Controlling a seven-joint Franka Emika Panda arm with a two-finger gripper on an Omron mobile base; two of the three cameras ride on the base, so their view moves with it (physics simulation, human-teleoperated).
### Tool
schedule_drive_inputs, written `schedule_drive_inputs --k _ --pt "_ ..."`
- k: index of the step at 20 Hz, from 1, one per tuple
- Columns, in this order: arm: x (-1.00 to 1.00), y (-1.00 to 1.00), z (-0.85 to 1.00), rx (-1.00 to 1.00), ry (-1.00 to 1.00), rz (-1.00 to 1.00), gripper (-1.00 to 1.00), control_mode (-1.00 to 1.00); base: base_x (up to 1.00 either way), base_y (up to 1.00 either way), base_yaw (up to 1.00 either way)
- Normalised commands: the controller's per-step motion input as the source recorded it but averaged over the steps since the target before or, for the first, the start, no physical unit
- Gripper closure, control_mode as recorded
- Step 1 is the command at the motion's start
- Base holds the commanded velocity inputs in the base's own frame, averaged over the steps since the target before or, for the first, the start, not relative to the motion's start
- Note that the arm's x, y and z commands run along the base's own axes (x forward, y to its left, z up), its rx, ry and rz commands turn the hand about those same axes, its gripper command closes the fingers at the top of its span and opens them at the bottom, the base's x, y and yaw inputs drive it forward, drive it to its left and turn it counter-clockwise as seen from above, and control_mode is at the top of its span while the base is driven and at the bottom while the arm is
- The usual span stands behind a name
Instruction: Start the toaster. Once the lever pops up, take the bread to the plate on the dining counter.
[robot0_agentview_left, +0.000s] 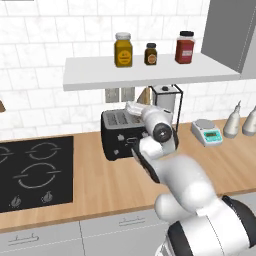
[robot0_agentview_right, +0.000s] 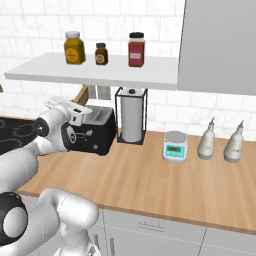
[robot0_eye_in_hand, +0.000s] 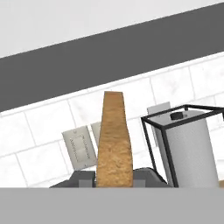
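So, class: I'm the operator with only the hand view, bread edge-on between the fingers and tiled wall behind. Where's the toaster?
Observer: The toaster stands on the counter just under the gripper, and the bread looks lifted clear of its slots.
Operator: What's left of the toaster?
Observer: A black cooktop, set into the same counter.
Operator: And past the towel roll?
Observer: A small scale, then two pale bottles.
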Motion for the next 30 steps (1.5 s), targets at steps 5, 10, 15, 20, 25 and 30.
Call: schedule_drive_inputs --k 5,10,15,20,25,30 --pt "-0.7 0.0 0.66 0.15 0.24 -0.1 1.0 -1.0 0.0 0.0 0.0" --pt "-0.82 0.0 0.32 0.15 0.38 -0.11 1.0 -1.0 0.0 0.0 0.0" --pt "-0.89 0.0 0.28 0.16 0.38 -0.1 1.0 -1.0 0.0 0.0 0.0" --pt "-0.84 -0.19 0.19 0.14 0.35 -0.07 1.0 -1.0 0.0 0.0 0.0" --pt "-0.54 -0.37 0.07 0.09 0.24 -0.04 1.0 -1.0 0.0 0.0 0.0" --pt "-0.45 -0.39 0.0 0.0 0.07 0.0 1.0 -1.0 0.0 0.0 0.0"
